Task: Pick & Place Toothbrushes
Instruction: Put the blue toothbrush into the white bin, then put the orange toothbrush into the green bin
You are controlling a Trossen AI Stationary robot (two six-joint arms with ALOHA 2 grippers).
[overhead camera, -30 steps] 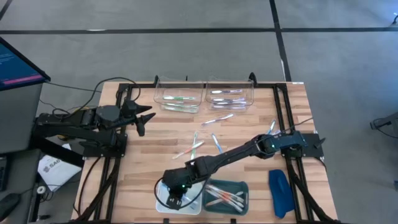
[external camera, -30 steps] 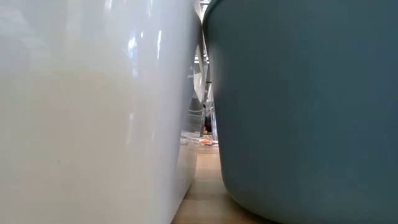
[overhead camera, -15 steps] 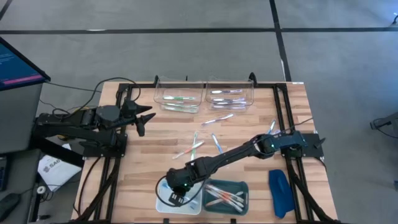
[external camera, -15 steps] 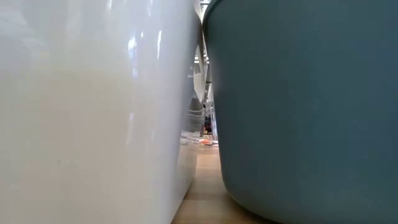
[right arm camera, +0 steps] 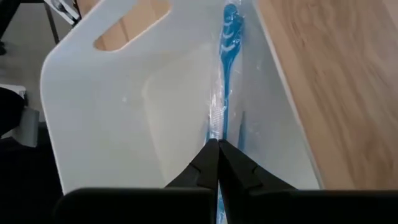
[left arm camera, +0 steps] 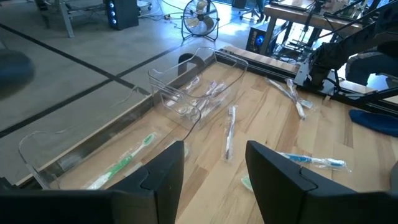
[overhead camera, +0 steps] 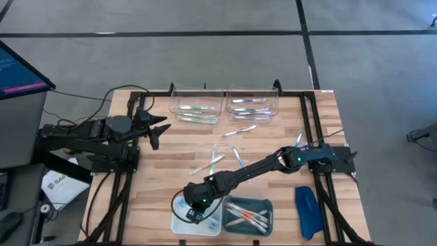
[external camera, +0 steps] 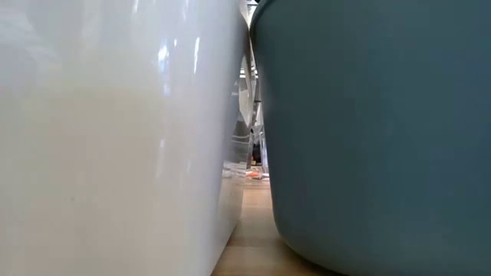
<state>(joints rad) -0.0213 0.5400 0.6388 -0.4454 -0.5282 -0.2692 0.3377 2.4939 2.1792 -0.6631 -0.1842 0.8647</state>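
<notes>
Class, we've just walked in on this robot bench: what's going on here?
The right gripper is down in the white bin, jaws shut and empty over a wrapped blue toothbrush. The teal bin beside it holds several brushes. More toothbrushes lie on the table. The left gripper waits at the table's left edge.

Toothbrush (right arm camera: 227, 37) in tray (right arm camera: 112, 124)

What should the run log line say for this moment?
right gripper: shut and empty over blue toothbrush, inside white bin | left gripper: open, waiting at table's left
</notes>
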